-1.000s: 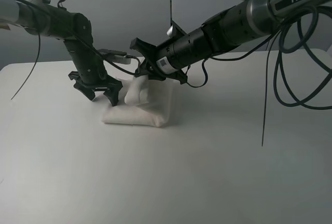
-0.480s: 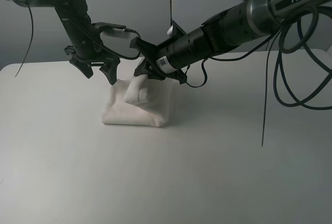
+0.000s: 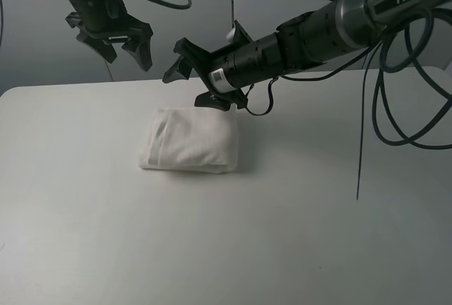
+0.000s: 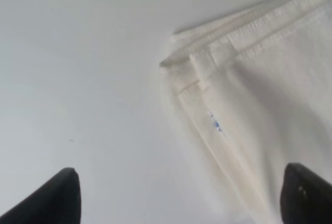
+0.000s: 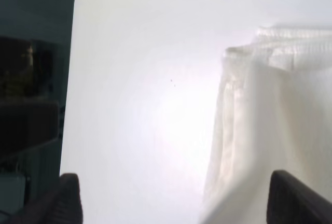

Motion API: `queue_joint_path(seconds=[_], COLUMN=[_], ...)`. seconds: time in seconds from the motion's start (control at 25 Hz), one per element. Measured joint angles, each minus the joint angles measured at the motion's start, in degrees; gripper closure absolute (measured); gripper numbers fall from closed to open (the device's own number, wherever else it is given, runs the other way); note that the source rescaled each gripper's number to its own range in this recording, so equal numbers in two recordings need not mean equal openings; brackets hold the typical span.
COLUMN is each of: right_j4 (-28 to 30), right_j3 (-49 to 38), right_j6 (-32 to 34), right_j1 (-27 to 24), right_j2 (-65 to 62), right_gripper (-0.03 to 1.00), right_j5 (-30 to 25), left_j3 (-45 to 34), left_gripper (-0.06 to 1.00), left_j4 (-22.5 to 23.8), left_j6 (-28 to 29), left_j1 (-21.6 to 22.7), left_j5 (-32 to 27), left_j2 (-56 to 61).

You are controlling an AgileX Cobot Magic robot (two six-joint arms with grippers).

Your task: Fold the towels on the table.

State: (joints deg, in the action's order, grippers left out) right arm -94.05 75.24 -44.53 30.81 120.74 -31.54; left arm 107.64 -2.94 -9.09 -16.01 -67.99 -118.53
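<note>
1. The left fingers are hanging spread wide, gripping nothing, high above the bench.
2. The right fingers are also gaping and empty, hovering lower.
3. The towel is lying flat on the bench as a compact folded pad, below both pairs and touching neither. The right fingers are sitting nearer, just above its far edge.
4. The pad is looking almost square, so I cannot tell its long axis. Its stacked hemmed edges and small label are facing the left fingers' side.
5. Judging by this, the folding is looking finished.
</note>
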Motion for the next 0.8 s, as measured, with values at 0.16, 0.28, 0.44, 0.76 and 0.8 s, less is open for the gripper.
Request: queue_joint_path(seconds=[0.16,0.28,0.44,0.76,0.8], right_j4=[-0.8,-0.8,6.23,35.39,40.51], right_j3=[0.0,0.0,0.0,-0.09,-0.09], right_j6=[-0.76,-3.26,-5.02,4.86,7.52], right_j1=[0.27,0.38,0.47,-1.27,-1.73], right_j2=[0.0,0.0,-1.25,-14.79,-17.02], right_gripper=[0.19,0.08,-0.03,-0.03,-0.03], right_j5=[-1.05,-2.04,-1.57,-0.9,-1.12], left_j3=[-0.01,-0.01,-0.01,-0.01,-0.01], left_gripper=[-0.04,-0.04,-0.04,-0.04,-0.04], left_j4=[0.0,0.0,0.0,0.13,0.27], left_j6=[0.0,-0.09,-0.99,-1.75,-1.86], left_j1=[0.0,0.0,0.0,0.0,0.0], left_j5=[-1.09,-1.48,-1.6,-1.69,-1.69], left_j2=[0.66,0.66,1.25,8.41,9.91])
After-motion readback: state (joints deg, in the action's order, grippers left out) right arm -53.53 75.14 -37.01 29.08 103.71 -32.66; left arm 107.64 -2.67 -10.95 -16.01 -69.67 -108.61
